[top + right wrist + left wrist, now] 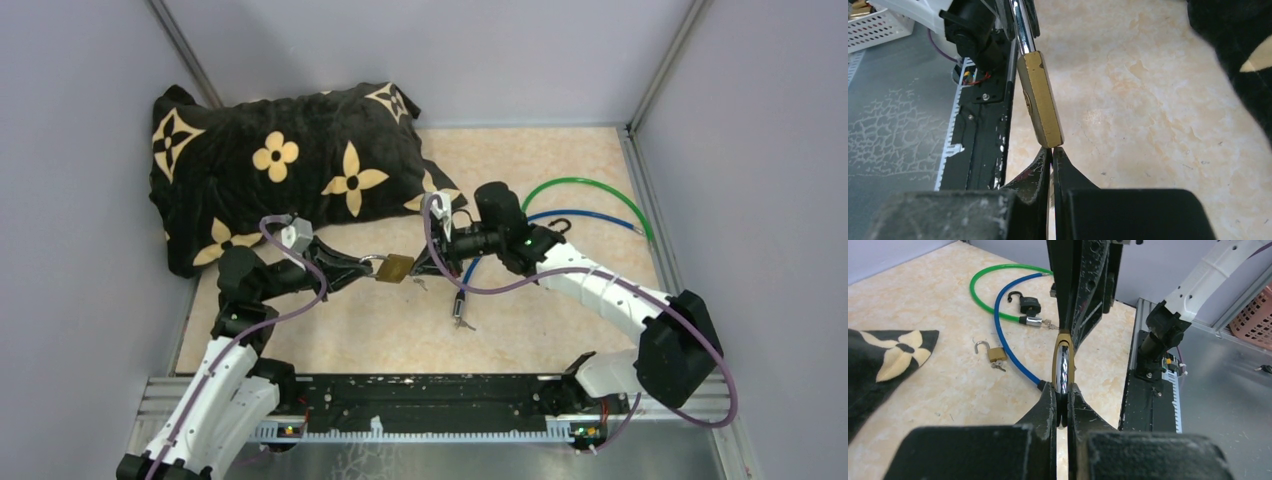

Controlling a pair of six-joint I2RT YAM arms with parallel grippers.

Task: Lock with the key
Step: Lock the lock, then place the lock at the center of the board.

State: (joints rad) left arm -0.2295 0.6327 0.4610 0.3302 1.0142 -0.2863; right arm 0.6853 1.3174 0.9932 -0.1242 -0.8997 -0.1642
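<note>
Between the two arms, above the bench (560, 170), the brass padlock (396, 268) is held: left jaws clamped on its shackle (1063, 365), right jaws closed at its base, probably on the hidden key. Turn slowly, keeping the wrist in line with the lock body.

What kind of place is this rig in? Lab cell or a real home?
Likely a robot lab test cell: plain grey panel walls box in a marble-look tabletop, a black mounting rail runs along the near edge, and the props are a brass padlock and cable locks.
</note>
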